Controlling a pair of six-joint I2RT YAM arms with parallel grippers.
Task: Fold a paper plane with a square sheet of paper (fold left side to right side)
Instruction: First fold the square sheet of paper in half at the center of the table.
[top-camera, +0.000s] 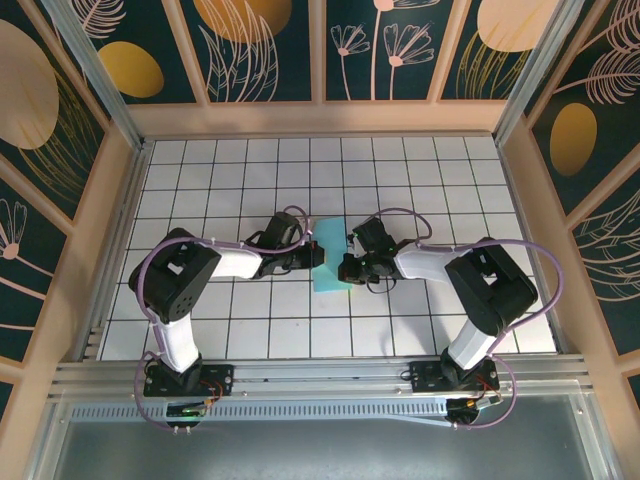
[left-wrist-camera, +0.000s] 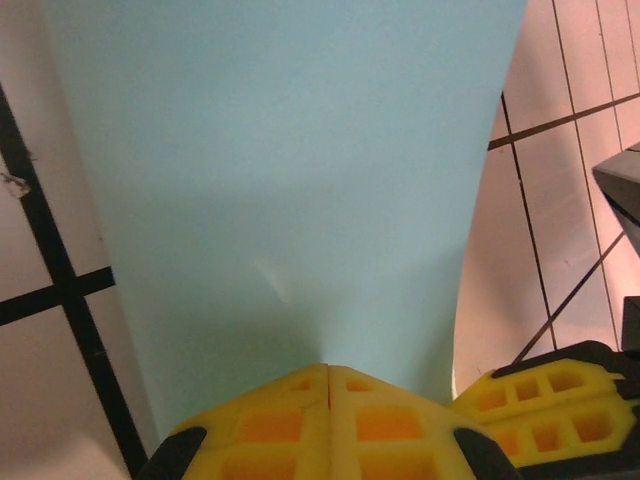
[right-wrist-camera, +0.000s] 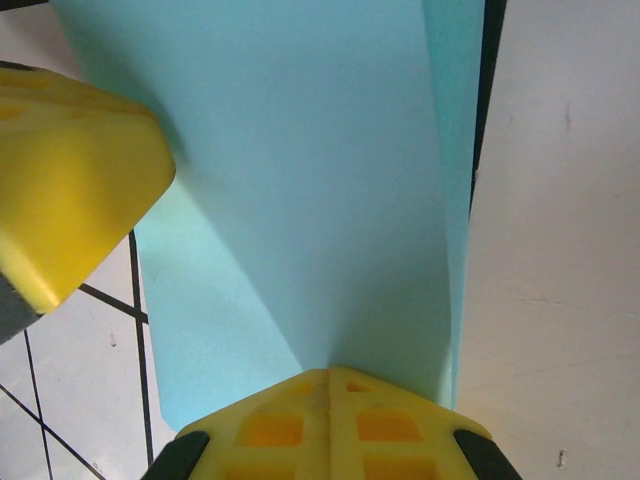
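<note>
The square sheet of paper (top-camera: 331, 276) lies near the middle of the gridded table as a narrow upright turquoise rectangle, apparently folded in half. No paper plane is in view. My left gripper (top-camera: 318, 256) comes in from the left and is shut, its yellow tips (left-wrist-camera: 328, 368) resting on the paper (left-wrist-camera: 290, 170). My right gripper (top-camera: 347, 266) comes in from the right, also shut, tips (right-wrist-camera: 328, 372) against the paper (right-wrist-camera: 300, 180), where a layer edge runs along the right side. I cannot tell whether either gripper pinches a layer. Both grippers sit close together.
The white gridded table (top-camera: 240, 190) is bounded by wooden walls (top-camera: 130, 200) at the left, right and back. The right gripper's yellow finger (left-wrist-camera: 560, 400) shows beside the left one. The left gripper's finger (right-wrist-camera: 70, 180) lies over the paper's left edge.
</note>
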